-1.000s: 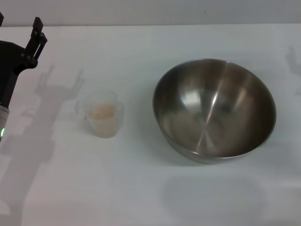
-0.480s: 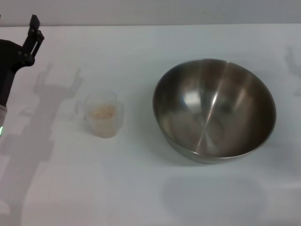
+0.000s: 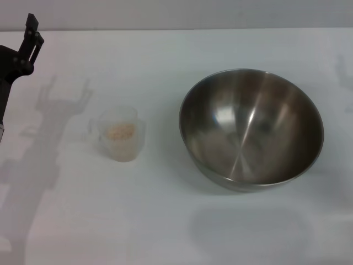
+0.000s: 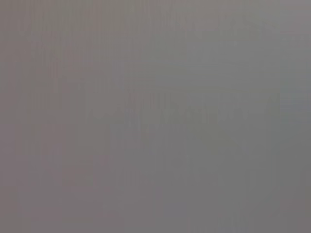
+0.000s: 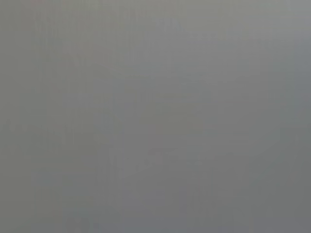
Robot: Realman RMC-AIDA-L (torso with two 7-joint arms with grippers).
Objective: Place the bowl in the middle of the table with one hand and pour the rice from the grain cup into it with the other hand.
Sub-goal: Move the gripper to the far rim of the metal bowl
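left gripper [image 3: 28, 34] retreated, edge-cropped, wrist views blank

Grey wall strip [image 3: 193, 14] along far edge, plain grey in both wrist views.

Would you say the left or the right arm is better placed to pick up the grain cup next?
Left, most likely. The left gripper is at the table's far left edge, on the grain cup's side. The bowl stands to the cup's right, and the right gripper is not in view.
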